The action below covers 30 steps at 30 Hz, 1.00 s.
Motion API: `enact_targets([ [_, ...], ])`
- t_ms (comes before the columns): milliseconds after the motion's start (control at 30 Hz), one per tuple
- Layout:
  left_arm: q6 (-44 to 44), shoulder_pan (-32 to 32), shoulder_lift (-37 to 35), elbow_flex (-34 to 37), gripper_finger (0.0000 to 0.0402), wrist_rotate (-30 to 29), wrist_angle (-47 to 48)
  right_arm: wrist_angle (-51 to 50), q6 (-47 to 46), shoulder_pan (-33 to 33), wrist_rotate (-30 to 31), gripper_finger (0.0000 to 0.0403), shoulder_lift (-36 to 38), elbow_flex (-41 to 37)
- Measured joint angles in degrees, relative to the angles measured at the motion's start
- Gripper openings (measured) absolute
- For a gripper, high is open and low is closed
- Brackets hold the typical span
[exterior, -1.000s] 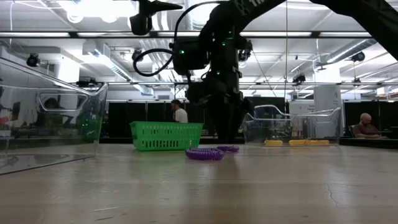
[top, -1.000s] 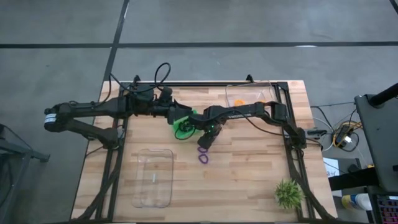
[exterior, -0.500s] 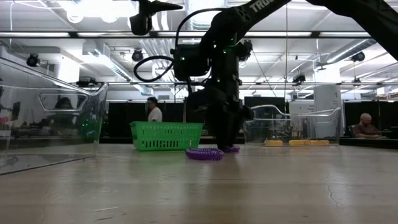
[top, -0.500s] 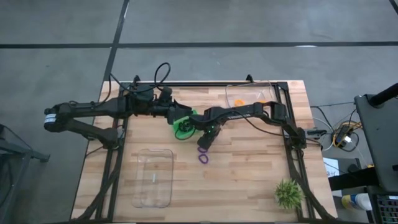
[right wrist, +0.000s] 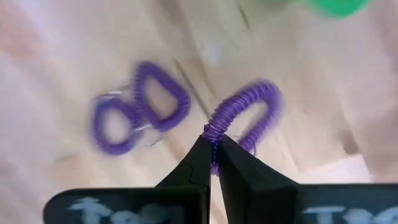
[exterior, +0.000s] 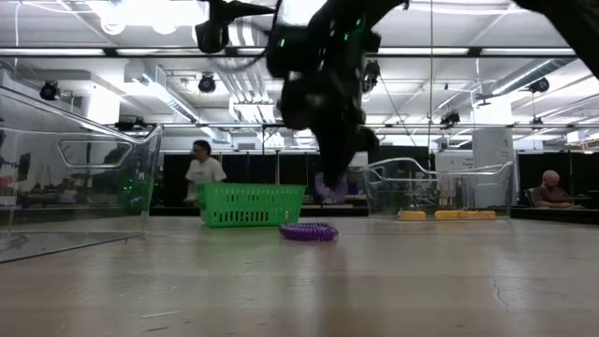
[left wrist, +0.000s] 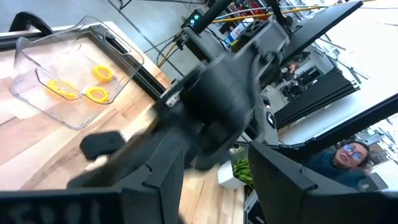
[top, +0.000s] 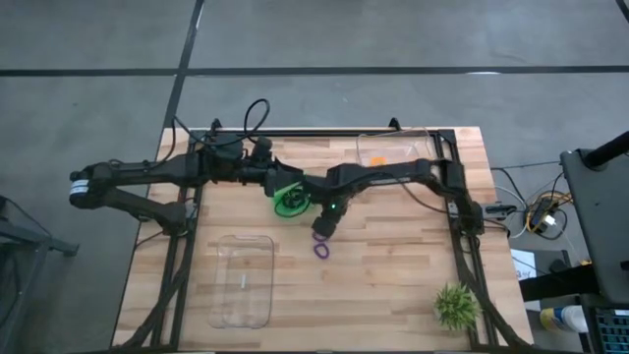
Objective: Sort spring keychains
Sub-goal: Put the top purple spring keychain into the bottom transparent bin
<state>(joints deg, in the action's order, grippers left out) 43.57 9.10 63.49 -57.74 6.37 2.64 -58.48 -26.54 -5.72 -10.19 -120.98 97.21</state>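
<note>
Hidden from above by the right arm: the purple keychain (right wrist: pixel 245 115) pinched in the right gripper (right wrist: pixel 211 155), fingers closed on its coil, lifted off the table. Two more purple keychains (right wrist: pixel 134 112) on the wood below. Three orange keychains (left wrist: pixel 81 87) in the clear bin (left wrist: pixel 37 99). Left gripper (top: pixel 278 187) over the green bin (top: pixel 292 203); cannot tell its fingers.

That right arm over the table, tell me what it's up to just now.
The right gripper is shut on a purple spring keychain, held clear of the wooden table beside the green basket. Two more purple keychains lie on the table under it. Three orange keychains already sit in the clear bin at the table's far right. The left gripper waits over the green basket.
</note>
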Motion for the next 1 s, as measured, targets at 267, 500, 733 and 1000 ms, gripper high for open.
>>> enact_targets([
  [267,0.22,0.0,-3.46,0.0,0.0171,0.17,-1.72,1.29,0.06,0.9,0.26,0.0009,12.63,-0.03],
  [500,-1.28,0.0,-8.29,0.0,0.0171,0.15,-5.42,10.26,0.51,0.71,0.86,0.0009,24.38,-0.04],
  [733,-1.6,0.0,-10.61,0.0,0.0171,0.09,-13.89,26.85,1.23,0.79,0.41,0.0008,31.81,0.0],
  [1000,-1.31,0.0,-10.41,0.0,0.0171,0.02,-16.15,40.56,1.05,1.09,-2.32,0.0008,33.88,0.01],
])
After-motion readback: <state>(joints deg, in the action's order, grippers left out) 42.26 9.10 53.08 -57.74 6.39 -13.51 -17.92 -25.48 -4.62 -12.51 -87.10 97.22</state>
